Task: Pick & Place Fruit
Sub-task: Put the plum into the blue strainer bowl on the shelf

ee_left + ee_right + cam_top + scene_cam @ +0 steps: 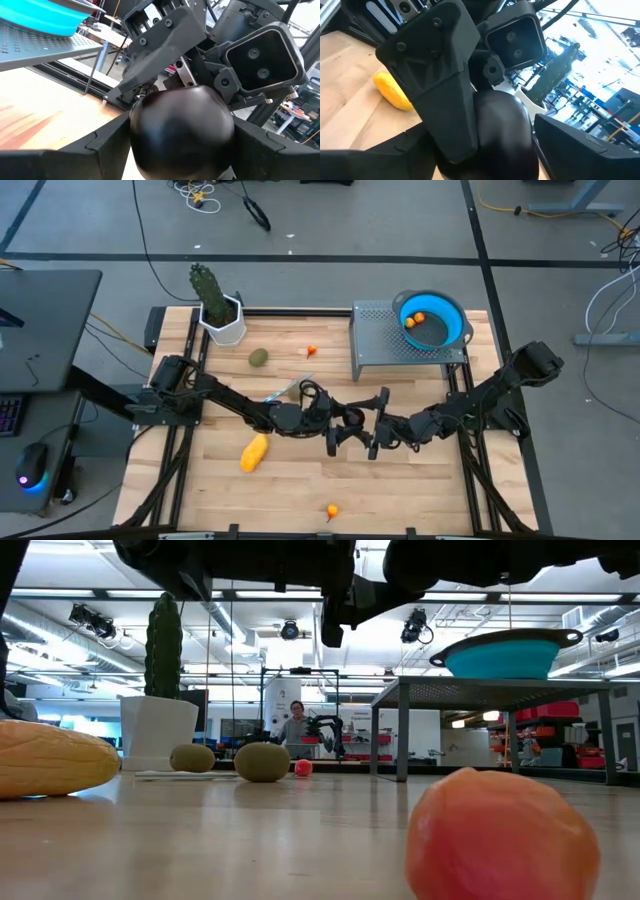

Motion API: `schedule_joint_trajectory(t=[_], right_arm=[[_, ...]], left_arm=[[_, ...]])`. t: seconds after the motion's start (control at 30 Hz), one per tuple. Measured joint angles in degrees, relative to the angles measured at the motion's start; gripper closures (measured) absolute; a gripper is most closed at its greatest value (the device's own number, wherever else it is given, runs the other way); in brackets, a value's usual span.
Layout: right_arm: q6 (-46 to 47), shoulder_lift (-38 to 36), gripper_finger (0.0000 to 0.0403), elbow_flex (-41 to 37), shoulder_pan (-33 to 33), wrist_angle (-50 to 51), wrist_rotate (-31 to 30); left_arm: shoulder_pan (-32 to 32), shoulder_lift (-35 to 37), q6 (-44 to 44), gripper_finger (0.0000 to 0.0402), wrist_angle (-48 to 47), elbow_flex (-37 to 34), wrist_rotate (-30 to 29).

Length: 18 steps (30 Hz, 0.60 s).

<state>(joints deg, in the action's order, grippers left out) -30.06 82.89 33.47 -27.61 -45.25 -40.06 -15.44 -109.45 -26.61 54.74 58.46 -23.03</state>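
A dark round fruit (182, 125) hangs above the table's middle, with my left gripper (343, 430) shut on it. My right gripper (369, 434) faces it from the right, open, a finger on either side of the same fruit (505, 130). A yellow oblong fruit (254, 452) lies on the table near the left. An olive oval (258, 358) and a tiny orange fruit (312, 351) lie farther back, and another orange one (331, 509) lies at the near edge. Orange fruits (415, 320) sit in the blue bowl (450, 330). My left gripper pinches the dark round fruit by its two opposite sides (139, 135) between its two fingers (100, 147). The fingers come level from the table's left. The fruit is lifted clear of the table. Whether my right gripper's fingers (580, 145) touch the fruit, I cannot tell.
The blue bowl stands on a grey perforated stand (380, 345) at the back right. A cactus in a white pot (218, 310) stands at the back left. A knife (285, 392) lies under my left arm. A second olive oval (193, 757) shows in the low view.
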Motion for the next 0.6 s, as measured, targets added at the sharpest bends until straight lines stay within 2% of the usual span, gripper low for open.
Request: schedule_joint_trajectory(t=[0.33,0.6], right_arm=[[-0.2,0.0,0.0158,0.0,-0.2,0.4,-0.4],[0.0,0.0,0.0153,0.0,-0.3,0.4,-0.4]], left_arm=[[0.0,0.0,0.0,0.012,0.0,0.0,0.0],[0.0,0.0,-0.1,0.0118,-0.1,0.0,0.5]])
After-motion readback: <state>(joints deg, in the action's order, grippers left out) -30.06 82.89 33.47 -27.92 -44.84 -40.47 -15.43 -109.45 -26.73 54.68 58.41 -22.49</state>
